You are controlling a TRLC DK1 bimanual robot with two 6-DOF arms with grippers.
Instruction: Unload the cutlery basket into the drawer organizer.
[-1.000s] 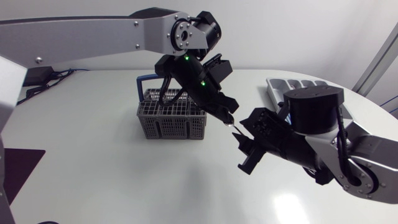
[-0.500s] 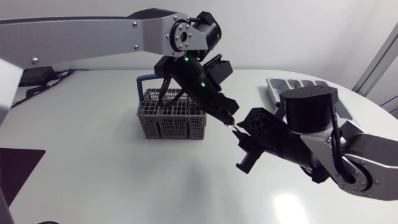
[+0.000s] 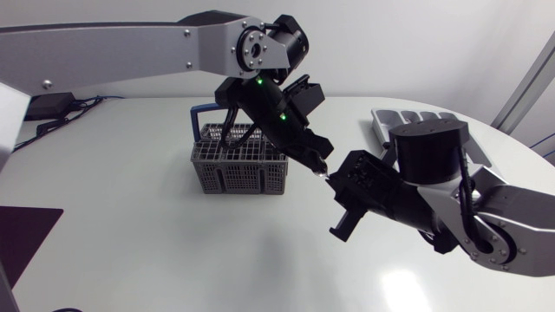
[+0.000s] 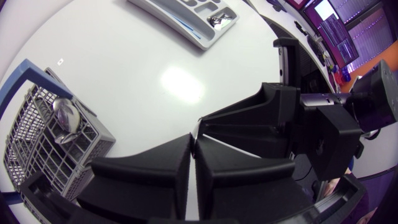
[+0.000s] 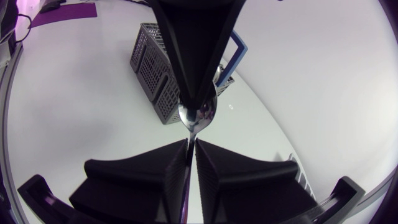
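Now handing over | left claw (image 3: 319, 167) pinching spoon (image 5: 198, 116) bowl | right claw (image 5: 189, 145) clamped on handle, nearer the organizer (image 3: 379, 121).

Grey grid-mesh plastic cutlery basket (image 3: 238, 169), blue handle (image 3: 201, 109). Shiny silver metal spoon (image 5: 197, 115). Pale grey plastic drawer organizer (image 3: 381, 126). Plain glossy white desk (image 3: 130, 225).

A white bench (image 3: 156, 251) with a rounded rim fills most of the scene, its top smooth and glossy. A soft patch of glare (image 3: 395, 282) sits on its near right part. A dark purple mat (image 3: 26, 232) lies flat at its left side. Black cables (image 3: 65, 106) trail along its far left rim. A tiny dark mark (image 4: 60, 61) dots the surface.
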